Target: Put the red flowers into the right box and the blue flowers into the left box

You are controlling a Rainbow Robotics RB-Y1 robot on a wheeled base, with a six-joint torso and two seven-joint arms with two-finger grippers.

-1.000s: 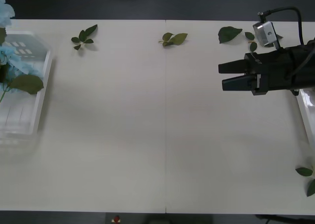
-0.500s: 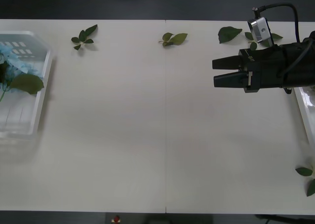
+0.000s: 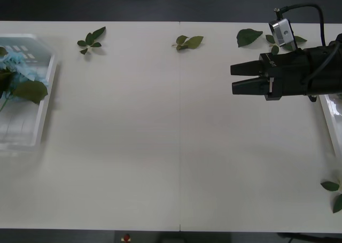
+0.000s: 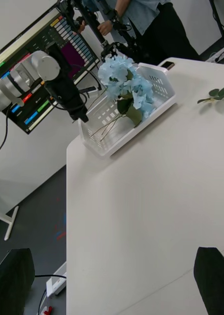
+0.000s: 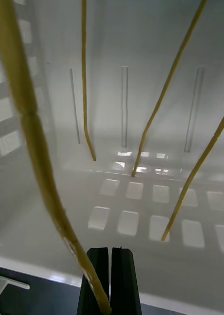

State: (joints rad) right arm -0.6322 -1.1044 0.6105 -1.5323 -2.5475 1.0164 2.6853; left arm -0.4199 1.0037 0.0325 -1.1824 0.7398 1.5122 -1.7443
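Note:
The blue flowers (image 3: 16, 59) lie in the left box (image 3: 47, 96) at the table's far left edge, their pale heads (image 4: 124, 81) at one end of the box (image 4: 158, 81). Over the box's ribbed floor (image 5: 141, 49) my left gripper (image 5: 111, 250) is shut, with a thick flower stem (image 5: 38, 162) running down to its fingers and several thinner stems hanging beside it. From the right wrist view, this gripper (image 4: 81, 114) is at the box's other end. My right gripper (image 3: 233, 77) hovers open over the table's right side, beside the right box (image 3: 328, 123). The red flowers are out of view.
Loose green leaf sprigs lie along the table's far edge (image 3: 91, 39), (image 3: 188, 41), (image 3: 249, 37), and more leaves (image 3: 331, 187) sit at the right edge. A screen (image 4: 38, 54) stands beyond the left box.
The blue flowers have come down from above the far end of the left box to lie inside it. My right gripper has shifted a little left and toward the far edge.

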